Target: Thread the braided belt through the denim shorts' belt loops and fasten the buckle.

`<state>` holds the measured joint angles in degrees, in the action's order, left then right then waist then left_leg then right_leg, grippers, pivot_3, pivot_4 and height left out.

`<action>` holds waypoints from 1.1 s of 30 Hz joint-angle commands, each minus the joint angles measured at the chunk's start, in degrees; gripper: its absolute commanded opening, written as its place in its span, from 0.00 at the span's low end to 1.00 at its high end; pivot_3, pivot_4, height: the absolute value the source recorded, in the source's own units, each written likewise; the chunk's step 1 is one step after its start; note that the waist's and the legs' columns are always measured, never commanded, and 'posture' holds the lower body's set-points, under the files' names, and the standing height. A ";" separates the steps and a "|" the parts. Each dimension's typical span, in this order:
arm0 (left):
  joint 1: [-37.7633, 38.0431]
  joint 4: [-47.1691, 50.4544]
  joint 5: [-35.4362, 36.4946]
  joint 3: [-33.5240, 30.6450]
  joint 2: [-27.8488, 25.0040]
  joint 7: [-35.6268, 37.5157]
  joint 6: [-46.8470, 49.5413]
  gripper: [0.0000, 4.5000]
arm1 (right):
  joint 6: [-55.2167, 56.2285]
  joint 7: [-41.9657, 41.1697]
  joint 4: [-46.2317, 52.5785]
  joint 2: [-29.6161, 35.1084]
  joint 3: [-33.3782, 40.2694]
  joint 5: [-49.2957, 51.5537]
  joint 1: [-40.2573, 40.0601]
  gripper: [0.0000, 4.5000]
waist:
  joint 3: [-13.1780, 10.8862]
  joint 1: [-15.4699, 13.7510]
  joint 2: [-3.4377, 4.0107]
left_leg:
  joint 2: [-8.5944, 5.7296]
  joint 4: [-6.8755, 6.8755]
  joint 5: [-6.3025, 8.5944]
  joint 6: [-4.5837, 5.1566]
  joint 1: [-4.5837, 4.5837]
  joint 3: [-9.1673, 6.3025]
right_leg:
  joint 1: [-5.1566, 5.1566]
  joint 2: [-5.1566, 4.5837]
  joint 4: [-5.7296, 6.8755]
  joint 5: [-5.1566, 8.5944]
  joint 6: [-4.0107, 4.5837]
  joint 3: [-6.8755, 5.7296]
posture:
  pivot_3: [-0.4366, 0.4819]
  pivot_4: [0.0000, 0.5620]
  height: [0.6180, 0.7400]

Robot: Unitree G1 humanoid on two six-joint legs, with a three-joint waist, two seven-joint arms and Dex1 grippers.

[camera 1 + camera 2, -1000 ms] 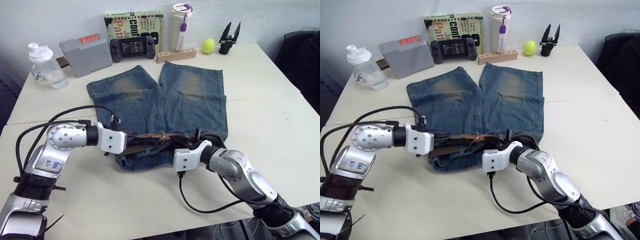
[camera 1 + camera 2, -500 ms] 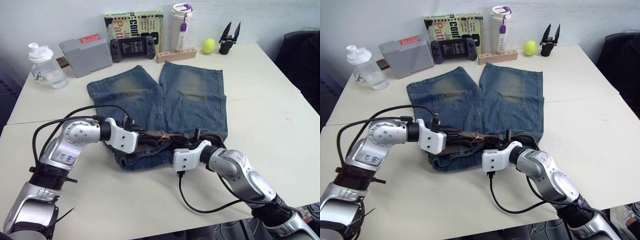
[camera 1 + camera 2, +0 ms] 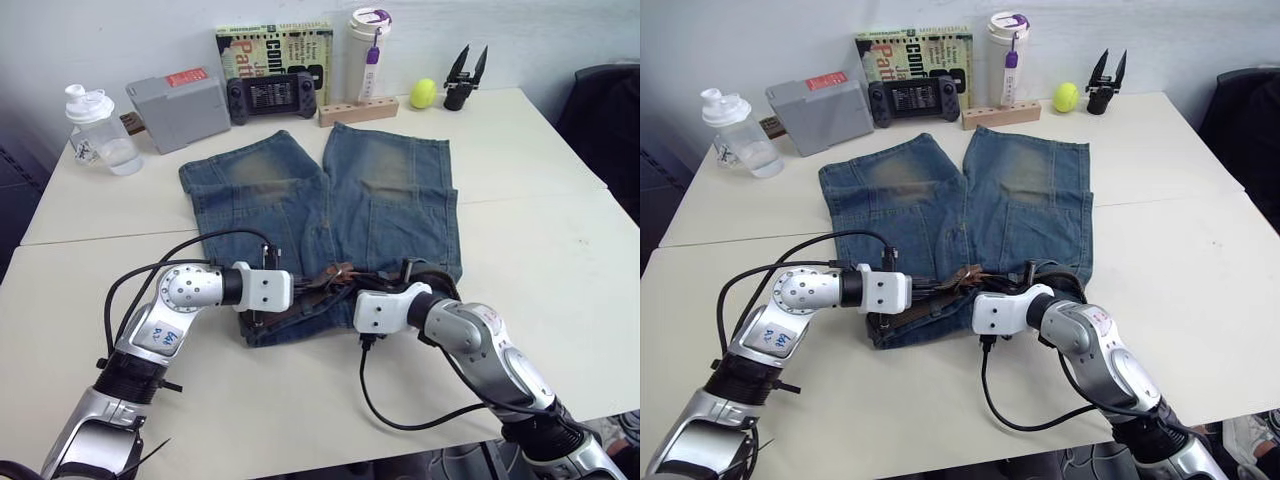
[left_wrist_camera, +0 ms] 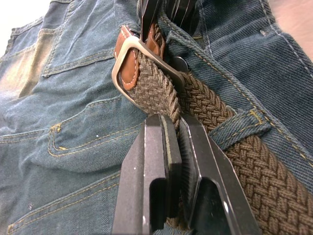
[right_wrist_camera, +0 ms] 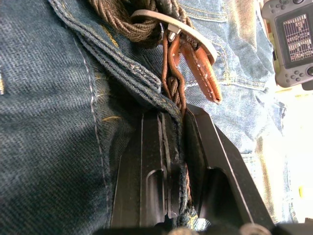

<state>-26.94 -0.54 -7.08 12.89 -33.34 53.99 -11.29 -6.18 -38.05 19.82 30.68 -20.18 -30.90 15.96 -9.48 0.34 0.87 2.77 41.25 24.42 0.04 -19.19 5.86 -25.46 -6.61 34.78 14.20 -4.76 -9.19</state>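
The denim shorts (image 3: 330, 200) lie flat on the table, legs pointing away, waistband nearest me. The brown braided belt (image 4: 205, 105) runs along the waistband and under a belt loop (image 4: 239, 128). Its silver buckle (image 4: 128, 49) with tan leather tab sits at the waist's middle (image 3: 335, 272). My left gripper (image 4: 175, 128) is shut on the belt strap just behind the buckle. From the other side, my right gripper (image 5: 172, 120) is shut on the shorts' denim waistband edge beside the buckle (image 5: 188, 30). Both grippers meet at the waistband centre (image 3: 960, 288).
Along the table's far edge stand a clear bottle (image 3: 95, 130), a grey box (image 3: 180, 95), a book (image 3: 275, 45) with a game console (image 3: 272, 92), a white tumbler (image 3: 368, 45), a wooden block (image 3: 358, 108), a yellow-green ball (image 3: 423, 92) and a black spare gripper (image 3: 465, 75).
My left arm has swung in toward the waistband, its gripper moving rightward along the belt to the buckle. The right arm has barely moved. The camera shifted slightly.
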 commanded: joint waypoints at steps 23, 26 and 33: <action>-5.70 -5.56 -1.67 5.72 6.95 -1.45 -3.28 0.00 | -18.84 -16.93 14.64 1.37 11.69 23.70 -2.78 0.76 | 0.01 -0.70 -0.01 | -0.04 0.11 0.01 0.02 -0.01 -0.03 | 0.02 0.00 0.06 -0.01 -0.01 -0.01 | 0.48 0.27 0.84; -5.53 -5.62 -1.70 5.82 7.14 -1.68 -3.13 0.00 | -26.48 -20.67 18.09 3.84 17.85 32.66 -1.12 0.82 | 0.01 -0.88 -0.01 | -0.04 0.15 0.01 0.03 -0.02 -0.06 | 0.03 -0.01 0.09 -0.01 -0.01 -0.01 | 0.48 0.27 0.84; -5.75 -6.13 -1.76 5.96 7.49 -1.85 -3.36 0.00 | -28.57 -19.35 15.84 7.77 20.77 38.85 2.93 0.82 | 0.02 -1.52 -0.03 | -0.04 0.16 0.01 0.04 0.00 -0.05 | 0.04 -0.01 0.12 -0.01 -0.01 0.00 | 0.48 0.27 0.84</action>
<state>-33.11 -6.99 -9.21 17.75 -25.96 51.91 -13.94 -36.12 -58.18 35.30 38.04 0.79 7.94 18.67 -9.46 -1.18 0.84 2.73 41.41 24.44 0.08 -19.19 5.81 -25.43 -6.62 34.90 14.20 -4.77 -9.19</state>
